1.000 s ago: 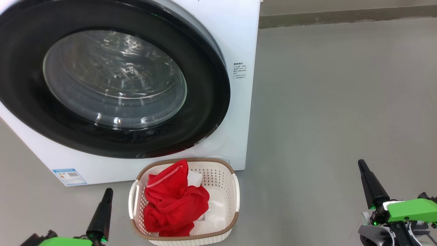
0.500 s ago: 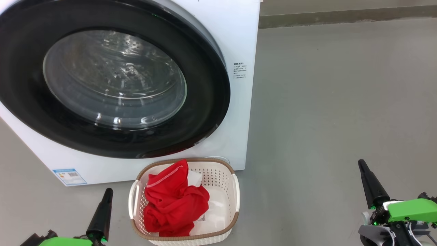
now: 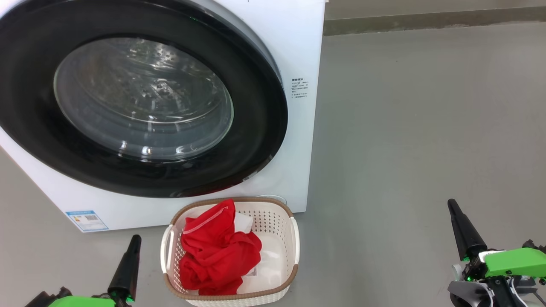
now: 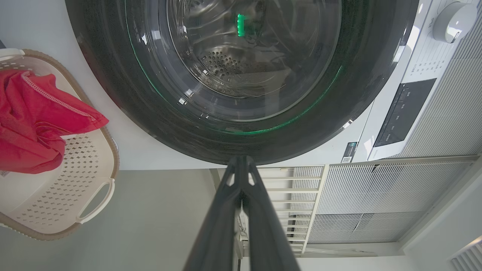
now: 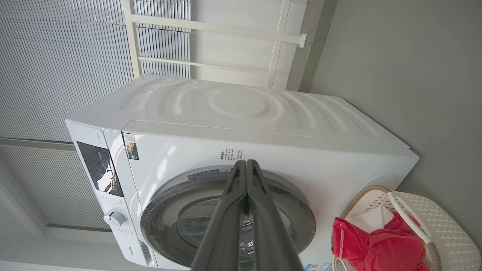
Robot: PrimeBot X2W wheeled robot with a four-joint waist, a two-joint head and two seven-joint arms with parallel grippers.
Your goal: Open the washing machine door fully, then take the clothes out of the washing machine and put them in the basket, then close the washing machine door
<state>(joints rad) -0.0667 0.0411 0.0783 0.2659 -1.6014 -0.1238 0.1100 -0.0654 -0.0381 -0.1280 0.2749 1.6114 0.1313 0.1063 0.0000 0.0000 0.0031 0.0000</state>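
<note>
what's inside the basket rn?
A red garment with white stitching and a white patch, bunched on the left side of the basket. The bare perforated bottom shows on the right. Anything under the garment is covered, so it can't be checked.

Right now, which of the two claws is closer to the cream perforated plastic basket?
The left claw, right beside the cream perforated plastic basket; the right claw stands far off across the grey floor.
</note>
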